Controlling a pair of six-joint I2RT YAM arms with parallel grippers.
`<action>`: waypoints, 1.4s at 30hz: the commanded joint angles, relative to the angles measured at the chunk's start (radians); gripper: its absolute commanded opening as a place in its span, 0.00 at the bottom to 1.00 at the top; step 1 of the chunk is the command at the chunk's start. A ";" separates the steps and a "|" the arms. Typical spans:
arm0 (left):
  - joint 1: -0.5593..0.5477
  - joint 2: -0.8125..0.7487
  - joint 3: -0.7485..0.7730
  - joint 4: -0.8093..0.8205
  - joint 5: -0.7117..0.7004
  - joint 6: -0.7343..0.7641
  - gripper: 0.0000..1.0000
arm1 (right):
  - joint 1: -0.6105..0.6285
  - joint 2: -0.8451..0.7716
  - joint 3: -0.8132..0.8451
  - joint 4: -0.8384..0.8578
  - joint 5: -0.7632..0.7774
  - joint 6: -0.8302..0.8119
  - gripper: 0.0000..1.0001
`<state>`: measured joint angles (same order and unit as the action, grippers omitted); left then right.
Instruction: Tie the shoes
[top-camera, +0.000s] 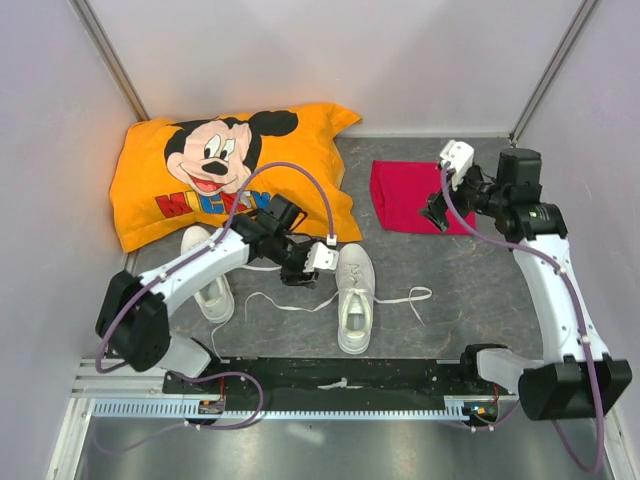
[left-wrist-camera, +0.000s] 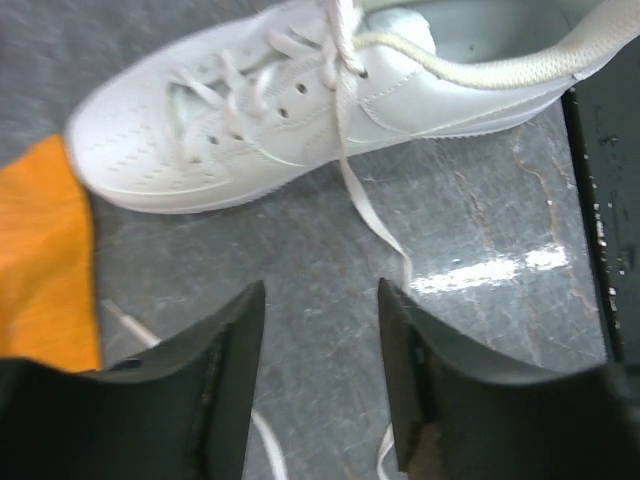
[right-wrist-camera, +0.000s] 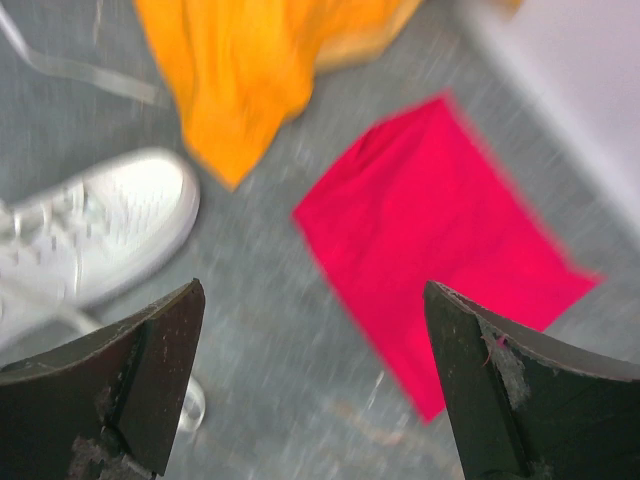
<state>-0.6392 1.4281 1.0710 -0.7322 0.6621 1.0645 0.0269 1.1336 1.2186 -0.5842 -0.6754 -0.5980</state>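
We look down on a grey table (top-camera: 480, 290) walled in white, where the two white shoes lie untied: one shoe (top-camera: 355, 298) sits near the middle with its laces (top-camera: 400, 297) trailing loose toward 3 and 9 o'clock, and the other shoe (top-camera: 212, 295) lies at its 9 o'clock, partly under the left arm. The left gripper (left-wrist-camera: 320, 290) hovers just beside the middle shoe at its 10 o'clock, fingers parted and empty. The right gripper (right-wrist-camera: 312, 295) hangs spread wide, holding nothing, over a red cloth (top-camera: 405, 195) at 1 o'clock, while an orange Mickey pillow (top-camera: 200, 170) fills 10 o'clock.
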 joint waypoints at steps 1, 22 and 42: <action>-0.028 0.075 0.000 -0.017 0.027 -0.030 0.49 | 0.001 0.080 0.012 -0.261 0.046 -0.157 0.98; -0.162 0.212 -0.161 0.269 -0.128 -0.227 0.38 | -0.002 0.153 -0.151 -0.451 0.158 -0.261 0.98; -0.180 0.236 -0.144 0.332 -0.199 -0.331 0.50 | -0.013 0.158 -0.169 -0.451 0.148 -0.260 0.98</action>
<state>-0.8131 1.6650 0.9173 -0.4500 0.4961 0.7887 0.0193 1.3083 1.0584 -1.0302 -0.5156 -0.8364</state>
